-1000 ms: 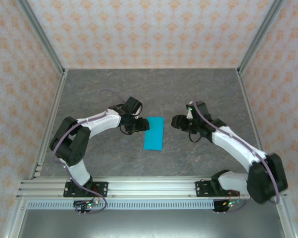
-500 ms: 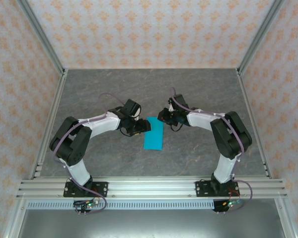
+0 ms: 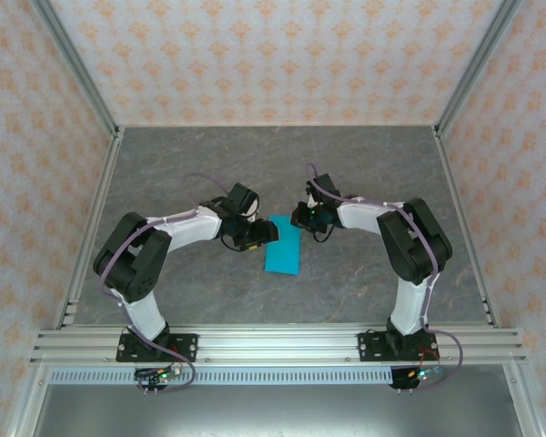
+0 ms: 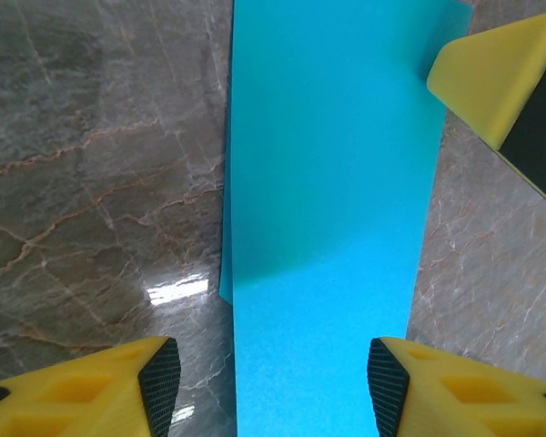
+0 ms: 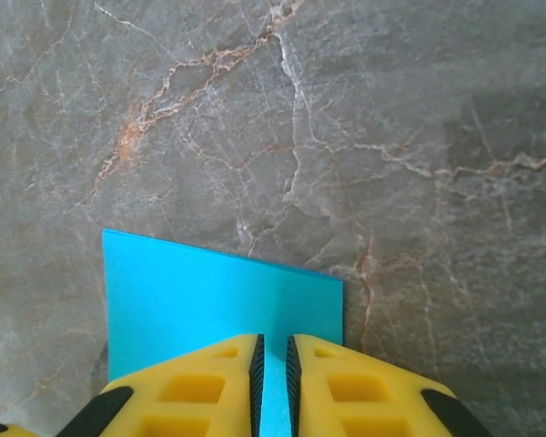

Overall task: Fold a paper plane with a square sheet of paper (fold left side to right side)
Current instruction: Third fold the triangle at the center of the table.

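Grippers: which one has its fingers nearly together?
The right gripper: its yellow fingers stand a slit apart over the blue paper, while the left gripper hangs over it, fingers wide apart.

Paper [image 3: 282,246] on table [image 3: 200,164] between left hand [image 3: 265,234], right hand [image 3: 298,218]

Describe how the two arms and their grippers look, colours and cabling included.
Both the left arm and right arm have white links joined by bulky black joint housings, with a thin lilac cable looping along each. The left gripper and right gripper carry chunky yellow fingers with moulded cut-out pockets and black pads on the inner faces.
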